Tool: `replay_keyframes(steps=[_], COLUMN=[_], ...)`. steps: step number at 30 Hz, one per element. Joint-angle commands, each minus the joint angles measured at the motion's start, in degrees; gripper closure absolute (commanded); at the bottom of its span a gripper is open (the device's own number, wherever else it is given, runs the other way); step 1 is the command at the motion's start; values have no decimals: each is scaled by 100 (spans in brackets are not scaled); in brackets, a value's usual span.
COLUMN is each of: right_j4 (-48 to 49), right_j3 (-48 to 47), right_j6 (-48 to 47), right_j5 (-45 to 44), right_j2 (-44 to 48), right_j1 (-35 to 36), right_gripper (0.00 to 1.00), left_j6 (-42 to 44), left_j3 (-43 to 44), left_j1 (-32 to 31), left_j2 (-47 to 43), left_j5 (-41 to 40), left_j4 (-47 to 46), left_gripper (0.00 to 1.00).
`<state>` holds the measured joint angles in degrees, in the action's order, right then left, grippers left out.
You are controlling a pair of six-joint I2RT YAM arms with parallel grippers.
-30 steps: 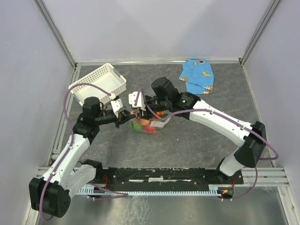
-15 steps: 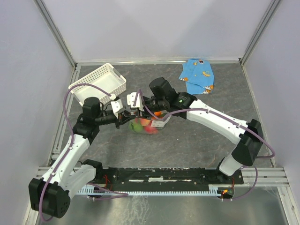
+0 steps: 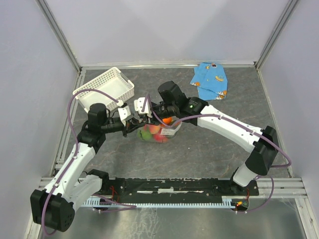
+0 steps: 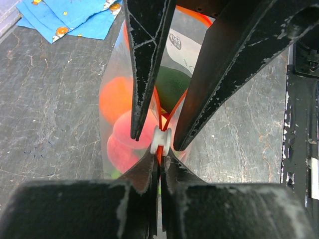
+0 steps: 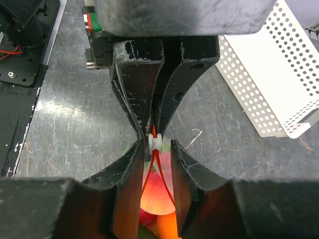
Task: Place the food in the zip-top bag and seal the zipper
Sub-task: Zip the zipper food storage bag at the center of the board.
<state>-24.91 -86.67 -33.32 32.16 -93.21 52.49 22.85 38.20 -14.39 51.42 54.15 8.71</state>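
A: Top camera: high, behind the bases, looking down on the whole table (image 3: 209, 149).
B: Wrist cameras: low, very near, facing each other. Left looks toward the cloth (image 4: 65, 17), right toward the basket (image 5: 269, 79).
A: Shared by all three: the bag (image 3: 158, 133), mid-table.

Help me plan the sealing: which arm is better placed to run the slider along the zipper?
Right. The right gripper straddles the white slider, the unsealed zipper running back between its fingers; the left gripper pinches the sealed end as anchor.
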Motion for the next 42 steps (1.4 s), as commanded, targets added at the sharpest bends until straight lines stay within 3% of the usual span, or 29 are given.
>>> replay_keyframes(steps=[1, 6, 15, 42], right_j4=[110, 99, -415, -927], right_j3=[-270, -277, -260, 881], right_j6=[2, 20, -267, -125], right_j5=[203, 204, -232, -1658], right_j2=[1, -72, 85, 1420], right_j1=[16, 13, -14, -811], right_gripper=[65, 71, 98, 98], left_j6=[263, 255, 172, -1147], left_j3=[267, 276, 269, -188], left_j1=[-20, -25, -25, -20], left_j2=[-131, -128, -236, -271], left_j5=[137, 153, -162, -2650], left_j4=[-35, -35, -5, -636], left_gripper=[97, 97, 97, 97])
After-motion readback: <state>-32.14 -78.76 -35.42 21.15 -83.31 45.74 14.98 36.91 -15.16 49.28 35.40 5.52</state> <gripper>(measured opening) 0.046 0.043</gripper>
